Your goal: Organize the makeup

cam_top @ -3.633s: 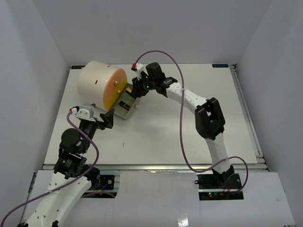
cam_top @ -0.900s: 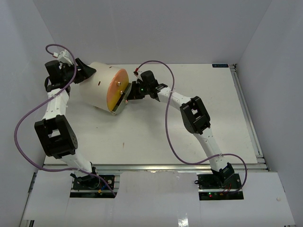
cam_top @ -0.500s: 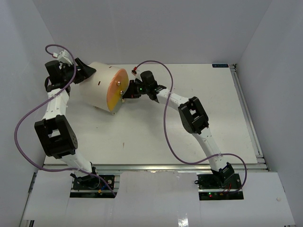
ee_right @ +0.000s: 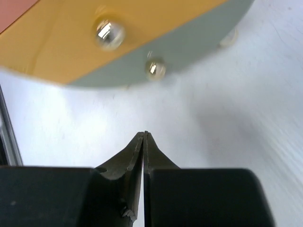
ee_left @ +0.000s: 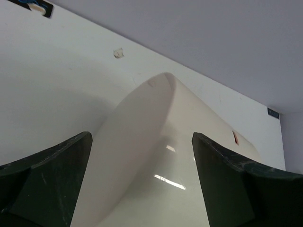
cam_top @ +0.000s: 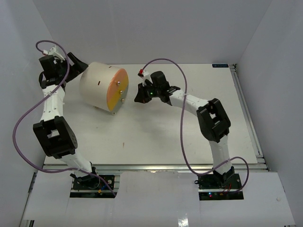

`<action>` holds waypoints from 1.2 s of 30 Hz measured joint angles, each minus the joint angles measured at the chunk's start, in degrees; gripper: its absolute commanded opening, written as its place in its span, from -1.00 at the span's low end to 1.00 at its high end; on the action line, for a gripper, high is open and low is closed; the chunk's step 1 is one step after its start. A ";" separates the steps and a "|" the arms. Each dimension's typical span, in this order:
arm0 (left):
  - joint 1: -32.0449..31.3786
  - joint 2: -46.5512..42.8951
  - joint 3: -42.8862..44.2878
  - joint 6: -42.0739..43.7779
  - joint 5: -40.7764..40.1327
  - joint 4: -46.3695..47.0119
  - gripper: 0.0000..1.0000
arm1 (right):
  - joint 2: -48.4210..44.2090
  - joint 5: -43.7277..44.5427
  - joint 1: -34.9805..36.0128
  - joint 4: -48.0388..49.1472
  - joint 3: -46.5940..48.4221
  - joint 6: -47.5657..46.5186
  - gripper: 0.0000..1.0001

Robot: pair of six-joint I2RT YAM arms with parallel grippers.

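Note:
No makeup shows in any view; it is hidden. The big cream cylinder lies on its side at the back left, its orange drawer front flush and facing right. My left gripper stands open just behind the cylinder's back-left end, clear of it. In the left wrist view the cylinder fills the space beyond the left gripper. My right gripper is shut and empty, a short way right of the drawer front. In the right wrist view the right gripper points at the orange front and its metal knobs.
The white table is boxed in by white walls on three sides. A metal rail runs along its right edge. A tiny dark speck lies near the front. The right arm's purple cable loops over the table.
The drawer, open earlier with a palette showing, is now pushed in. My right gripper has backed off to the right. My left gripper has drawn back from the cylinder.

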 measured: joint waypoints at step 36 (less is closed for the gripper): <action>-20.17 -56.03 -55.07 -2.62 29.33 28.35 0.96 | -71.06 -6.85 -36.28 -15.11 -50.52 -29.58 0.80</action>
